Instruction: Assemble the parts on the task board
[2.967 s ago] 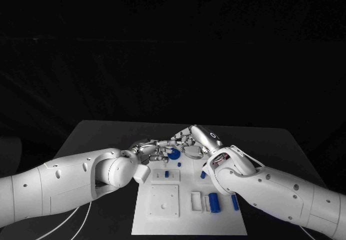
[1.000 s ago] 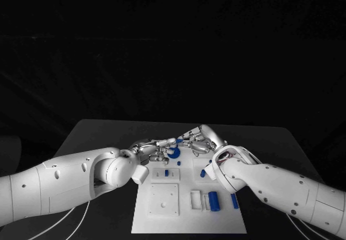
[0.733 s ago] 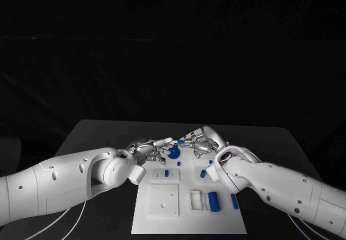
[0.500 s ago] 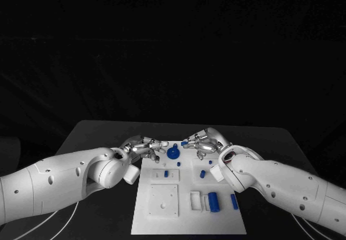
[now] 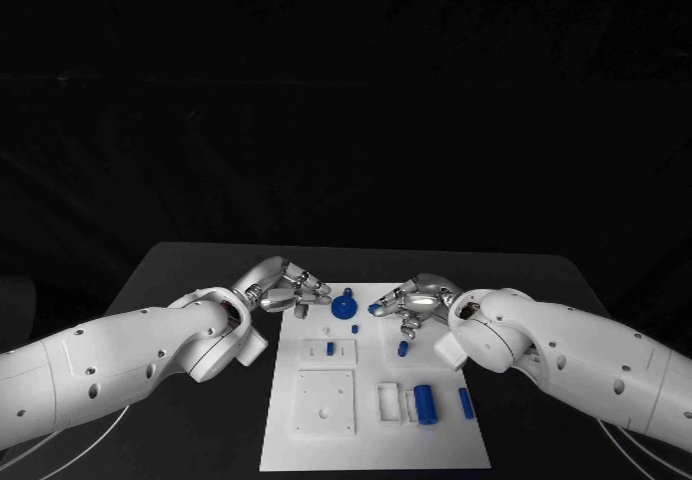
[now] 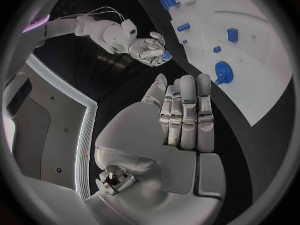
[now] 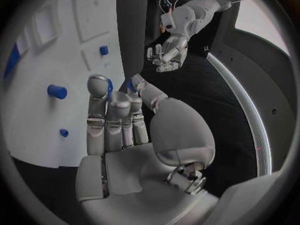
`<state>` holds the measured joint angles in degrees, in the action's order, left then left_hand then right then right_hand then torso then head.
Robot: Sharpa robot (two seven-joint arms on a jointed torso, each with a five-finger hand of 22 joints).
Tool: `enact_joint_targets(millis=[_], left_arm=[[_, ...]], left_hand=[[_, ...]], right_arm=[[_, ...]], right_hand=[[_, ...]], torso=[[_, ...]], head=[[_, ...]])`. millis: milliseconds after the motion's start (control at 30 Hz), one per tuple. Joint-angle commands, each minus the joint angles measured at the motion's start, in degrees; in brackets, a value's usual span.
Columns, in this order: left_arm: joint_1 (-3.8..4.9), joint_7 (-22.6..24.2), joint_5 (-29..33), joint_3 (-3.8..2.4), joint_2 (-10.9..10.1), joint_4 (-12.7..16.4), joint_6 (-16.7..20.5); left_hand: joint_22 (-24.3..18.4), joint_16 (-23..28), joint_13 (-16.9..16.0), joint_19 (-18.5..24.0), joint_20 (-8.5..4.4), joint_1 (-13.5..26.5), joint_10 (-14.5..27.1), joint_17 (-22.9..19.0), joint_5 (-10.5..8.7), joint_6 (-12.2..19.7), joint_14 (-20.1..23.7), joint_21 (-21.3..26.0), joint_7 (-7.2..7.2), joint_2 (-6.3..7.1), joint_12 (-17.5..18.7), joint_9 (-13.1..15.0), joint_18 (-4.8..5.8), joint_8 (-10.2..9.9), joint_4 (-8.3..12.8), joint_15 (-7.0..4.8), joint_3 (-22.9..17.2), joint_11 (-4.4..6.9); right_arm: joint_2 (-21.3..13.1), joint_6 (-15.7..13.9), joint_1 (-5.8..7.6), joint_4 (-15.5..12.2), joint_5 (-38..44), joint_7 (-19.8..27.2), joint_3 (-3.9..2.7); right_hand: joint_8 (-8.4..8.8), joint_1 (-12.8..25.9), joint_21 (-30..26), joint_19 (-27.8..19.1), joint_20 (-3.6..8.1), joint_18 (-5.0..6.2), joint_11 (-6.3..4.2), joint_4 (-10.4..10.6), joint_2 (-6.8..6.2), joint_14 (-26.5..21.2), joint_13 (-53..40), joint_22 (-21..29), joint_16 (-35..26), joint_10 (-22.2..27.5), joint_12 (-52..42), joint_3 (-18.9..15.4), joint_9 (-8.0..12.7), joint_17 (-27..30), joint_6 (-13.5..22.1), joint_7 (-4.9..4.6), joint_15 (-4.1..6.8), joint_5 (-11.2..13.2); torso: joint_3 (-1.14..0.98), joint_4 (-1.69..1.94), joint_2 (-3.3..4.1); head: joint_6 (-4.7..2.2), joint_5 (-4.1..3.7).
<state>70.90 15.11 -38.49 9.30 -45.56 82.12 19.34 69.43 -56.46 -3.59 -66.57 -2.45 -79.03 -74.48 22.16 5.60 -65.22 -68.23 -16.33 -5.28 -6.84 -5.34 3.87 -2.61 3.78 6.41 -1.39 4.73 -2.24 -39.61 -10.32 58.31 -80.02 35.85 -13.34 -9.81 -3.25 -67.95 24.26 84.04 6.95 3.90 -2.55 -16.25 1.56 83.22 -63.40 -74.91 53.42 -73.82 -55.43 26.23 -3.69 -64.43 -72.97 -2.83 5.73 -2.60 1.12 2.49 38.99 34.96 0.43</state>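
The white task board (image 5: 325,440) lies mid-table. A round blue part (image 5: 345,305) stands free at its far end, also seen as the round blue part (image 6: 223,72) from the left wrist. My left hand (image 5: 289,288) hovers just left of it over the board's far left corner, fingers straight and side by side, holding nothing. My right hand (image 5: 411,303) is just right of the round part and pinches a small blue piece (image 5: 372,311) at its fingertips. The left wrist view shows that right hand (image 6: 149,47) with the small piece (image 6: 165,57).
Nearer on the board are a small blue peg (image 5: 355,328), a blue piece in a square recess (image 5: 330,348), a short blue piece (image 5: 402,348), a thick blue cylinder (image 5: 424,403) and a thin blue bar (image 5: 464,402). Black table surrounds the board.
Both hands were bunched together over the round blue part. They have let it go and drawn apart, left hand to the left, right hand to the right with a small blue piece.
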Motion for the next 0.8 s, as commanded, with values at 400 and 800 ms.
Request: enact_joint_targets(millis=[400, 800], left_arm=[[0.3, -6.07, -13.51, 0.02, 1.16, 2.03, -8.45], [0.32, -8.59, -15.28, 0.11, 2.62, 2.11, -12.64]], left_hand=[[1.41, -5.24, -1.46, -2.36, -1.62, 2.27, -7.03, 4.88, -1.67, -0.16, -1.79, -1.87, 0.78, 1.6, -3.86, 0.56, 0.29, -0.07, -10.3, -1.55, 2.37, 1.93], [5.39, -9.53, -9.46, -1.63, -2.17, 6.88, -1.7, 6.93, 5.13, 1.12, -0.8, -4.06, 1.37, 2.13, -16.77, 10.58, 0.68, 2.39, -16.99, -1.84, 1.85, 2.4]], right_arm=[[0.12, 6.58, 0.22, -0.29, -4.57, -5.4, -0.03], [0.11, 7.7, 0.23, -1.09, -4.39, -5.46, -0.02]], right_hand=[[-0.41, 0.27, -0.43, 1.75, 0.07, -0.46, 0.19, 0.05, 0.1, -0.34, 0.02, -2.47, -0.25, 0.4, 0.31, 0.47, -0.07, 0.05, 0.44, -0.18, -0.09, -0.16], [-0.41, 0.15, -0.42, 1.74, 0.07, -0.48, 0.21, 0.01, 0.09, -0.36, -0.07, -2.51, -0.39, 0.44, 0.33, 0.46, -0.07, 0.13, 0.46, -0.21, -0.09, -0.16]], torso=[[-0.02, 0.03, 0.07], [-0.06, -0.01, 0.09]], head=[[0.65, -0.06], [0.99, -0.21]])
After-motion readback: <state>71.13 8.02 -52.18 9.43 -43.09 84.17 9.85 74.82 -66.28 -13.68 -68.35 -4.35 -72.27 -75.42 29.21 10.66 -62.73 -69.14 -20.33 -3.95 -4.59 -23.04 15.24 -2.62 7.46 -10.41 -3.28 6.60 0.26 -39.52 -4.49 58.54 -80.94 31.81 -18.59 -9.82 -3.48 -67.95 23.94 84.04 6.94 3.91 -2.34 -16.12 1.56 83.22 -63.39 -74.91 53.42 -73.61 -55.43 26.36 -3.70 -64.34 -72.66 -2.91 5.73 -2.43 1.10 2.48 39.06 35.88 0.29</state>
